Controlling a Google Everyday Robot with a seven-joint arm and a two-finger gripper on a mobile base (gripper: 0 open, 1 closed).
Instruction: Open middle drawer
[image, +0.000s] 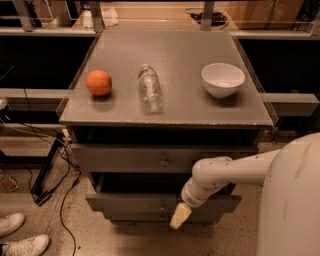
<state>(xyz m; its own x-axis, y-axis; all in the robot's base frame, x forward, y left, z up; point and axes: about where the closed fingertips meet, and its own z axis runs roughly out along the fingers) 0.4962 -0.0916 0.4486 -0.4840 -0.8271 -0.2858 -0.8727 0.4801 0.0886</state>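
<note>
The grey cabinet (165, 120) has three drawers below its top. The middle drawer (125, 202) is the long shallow grey front with a small knob (162, 204) at its centre. It stands out a little from the cabinet, with a dark gap above it. The taller top drawer (120, 159) with the bigger knob (164, 162) is above it, and the lowest drawer (135, 217) is just below. My gripper (180, 216), cream-tipped on a white arm, hangs in front of the drawer fronts, slightly right of and below the middle knob.
On the cabinet top lie an orange (99, 82), a clear plastic bottle (150, 87) on its side and a white bowl (223, 79). Cables (52, 160) and white shoes (20, 235) are on the floor at left. My white body (292, 200) fills the lower right.
</note>
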